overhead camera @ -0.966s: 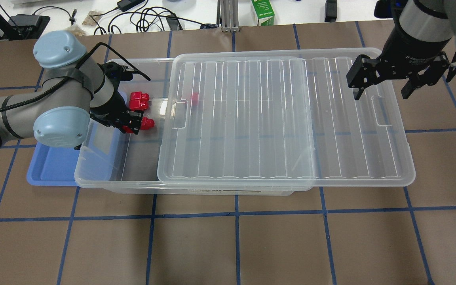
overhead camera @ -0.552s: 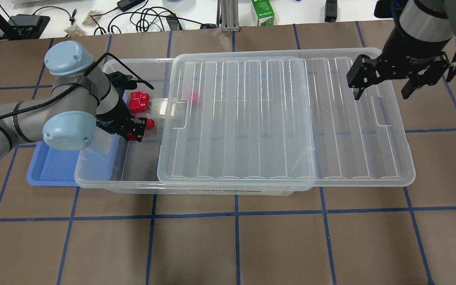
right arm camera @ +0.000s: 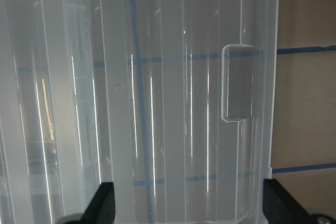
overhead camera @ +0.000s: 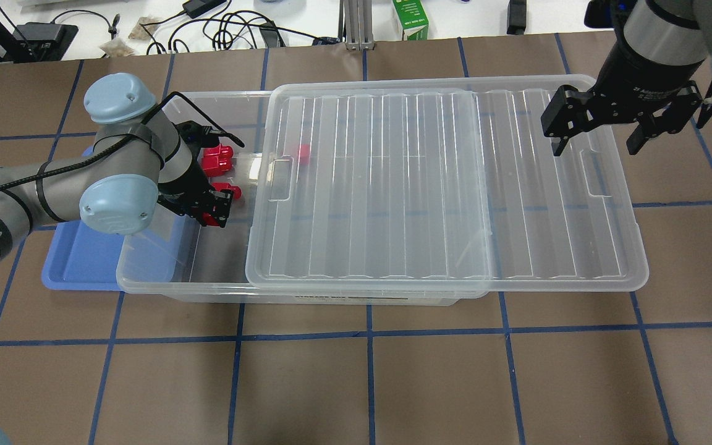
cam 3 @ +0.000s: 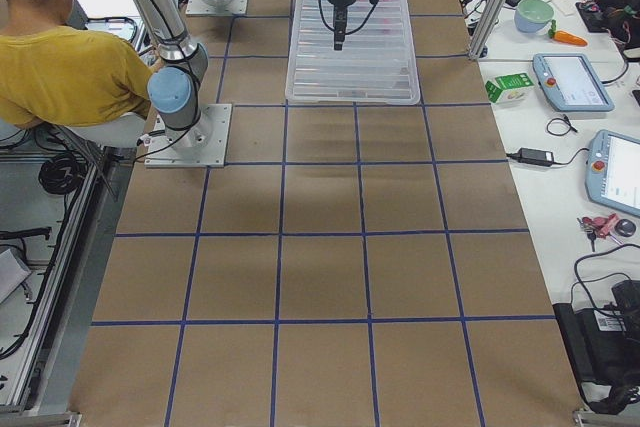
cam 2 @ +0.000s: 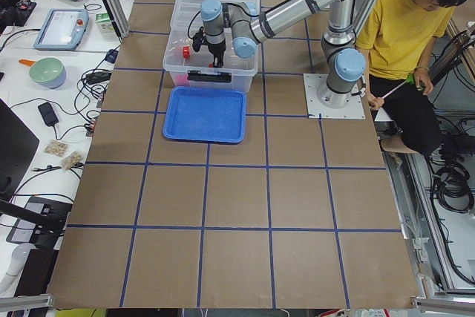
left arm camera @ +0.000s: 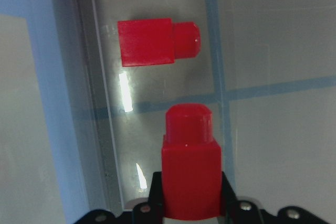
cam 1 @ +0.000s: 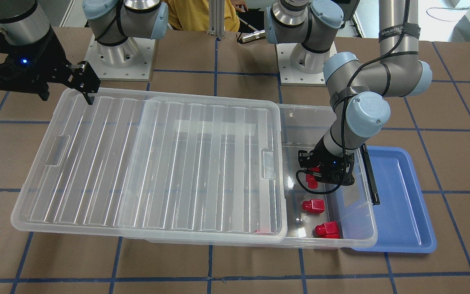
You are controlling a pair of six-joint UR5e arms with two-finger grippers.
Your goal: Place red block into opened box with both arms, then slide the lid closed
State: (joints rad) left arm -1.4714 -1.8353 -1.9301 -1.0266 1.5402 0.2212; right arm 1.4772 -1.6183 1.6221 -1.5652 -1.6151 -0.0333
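One red block [left arm camera: 189,182] is clamped in the left gripper [overhead camera: 212,213], low in the box's [overhead camera: 146,275] open end at frame left. Over the last second the gripper has crept slightly down-frame, so release looks due. Loose blocks [overhead camera: 217,159] lie just beside it. The right gripper [overhead camera: 596,145] hovers spread over the lid [overhead camera: 442,185], unmoved. The left arm blocks the lid's path. A blue tray [overhead camera: 78,266] adjoins the box.

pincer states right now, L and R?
Left pincer: closed on a red block, inside the box at its open end.
Right pincer: open, empty, above the lid.
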